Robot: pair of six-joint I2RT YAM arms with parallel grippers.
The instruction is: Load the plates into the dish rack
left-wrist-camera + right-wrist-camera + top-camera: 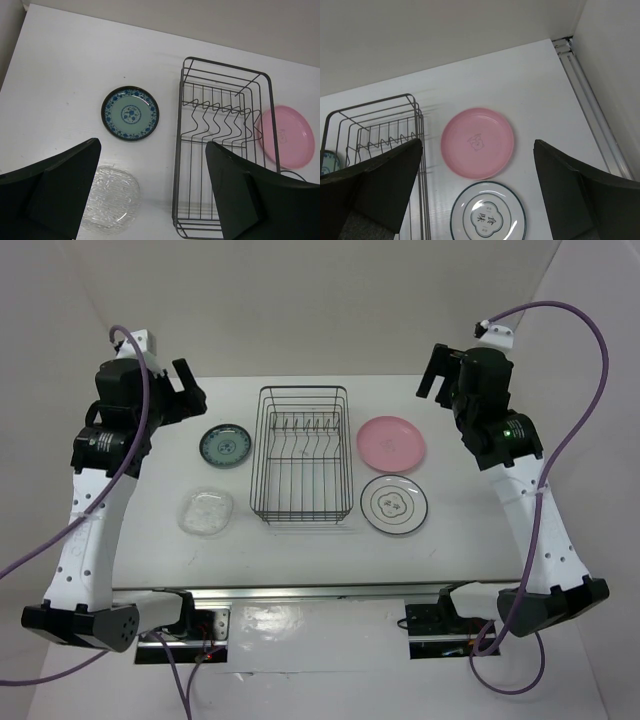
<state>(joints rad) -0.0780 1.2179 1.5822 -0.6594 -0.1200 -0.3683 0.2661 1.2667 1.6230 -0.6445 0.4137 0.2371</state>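
Note:
The dark wire dish rack (pixel 302 452) (pixel 222 150) (pixel 372 132) stands mid-table with nothing in it. Left of it lie a teal patterned plate (pixel 224 445) (pixel 130 114) and, nearer, a clear glass plate (pixel 206 511) (pixel 110 197). Right of it lie a pink plate (pixel 391 441) (pixel 477 142) (pixel 285 136) and a white dark-rimmed plate (pixel 396 505) (pixel 488 212). My left gripper (pixel 188 392) (pixel 152 192) hangs open high above the table's left side. My right gripper (pixel 436 372) (pixel 477 195) hangs open high above the right side. Neither holds anything.
White walls enclose the table at the back and sides. A metal rail (pixel 590 100) runs along the right table edge. Purple cables (pixel 590 350) loop beside both arms.

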